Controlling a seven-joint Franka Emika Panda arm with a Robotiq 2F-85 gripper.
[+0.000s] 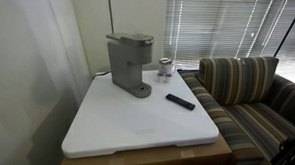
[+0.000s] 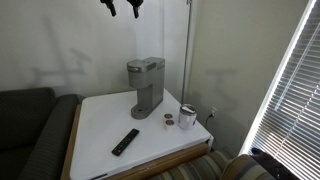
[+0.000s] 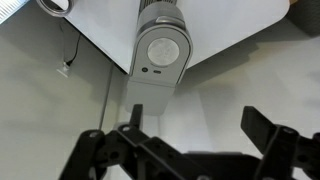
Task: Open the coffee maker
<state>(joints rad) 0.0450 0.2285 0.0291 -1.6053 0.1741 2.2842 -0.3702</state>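
The grey coffee maker stands at the back of the white table, its lid down. It also shows in the other exterior view. In the wrist view I look down at a slant on its top lid. My gripper hangs high above the machine at the top edge of an exterior view. Its fingers are spread wide apart and hold nothing.
A small shiny metal cup and a flat black remote lie on the table; both also show in an exterior view, cup, remote. A striped sofa stands beside the table. Window blinds are behind.
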